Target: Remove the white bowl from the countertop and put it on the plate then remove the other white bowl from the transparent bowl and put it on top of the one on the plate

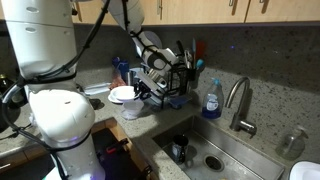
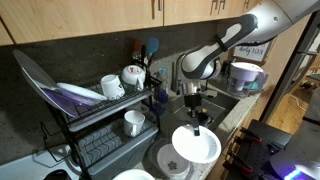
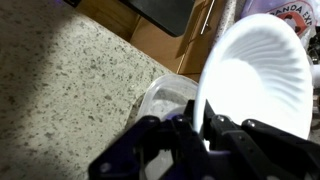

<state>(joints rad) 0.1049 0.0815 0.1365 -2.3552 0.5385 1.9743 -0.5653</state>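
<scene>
Visibly tilted, the white bowl (image 2: 196,148) hangs rim-up in the claw (image 2: 196,120).

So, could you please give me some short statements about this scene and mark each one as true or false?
1. The gripper is shut on the rim of a small round white bowl. True.
2. This white bowl rests flat on the speckled stone countertop. False: the gripper holds it up in the air.
3. A blue soap bottle stands by the metal faucet of the steel sink. True.
4. The round transparent bowl lies in the sink. False: it stands on the countertop.
</scene>
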